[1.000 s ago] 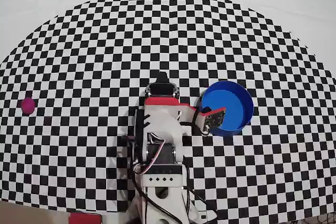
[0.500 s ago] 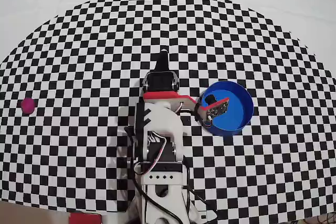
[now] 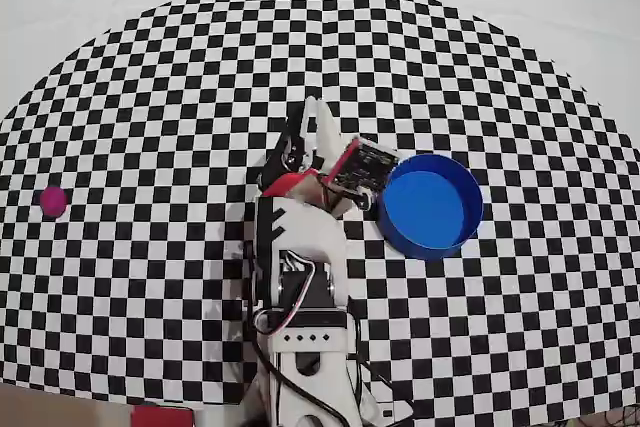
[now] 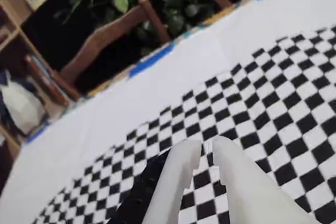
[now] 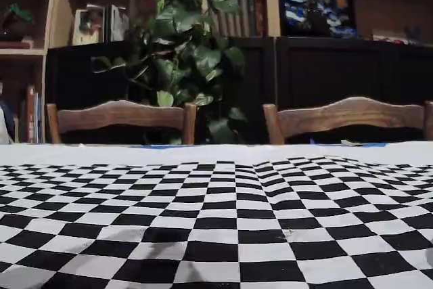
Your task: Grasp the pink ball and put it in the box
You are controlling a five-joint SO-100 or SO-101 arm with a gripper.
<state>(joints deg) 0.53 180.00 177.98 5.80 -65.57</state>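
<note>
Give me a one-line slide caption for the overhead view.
Arm's empty pincer over the checkered mat, pink ball far left, blue box empty at right.

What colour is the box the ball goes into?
Bright blue, inside and out; the box shows best in the overhead view.

Overhead looks straight down; wrist near checkered mat (image 4: 294, 103); fixed view low, table-level.

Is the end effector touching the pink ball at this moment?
Apart. The overhead view shows the pink ball alone at the far left of the checkered mat, with many squares between it and the end effector near the centre.
</note>
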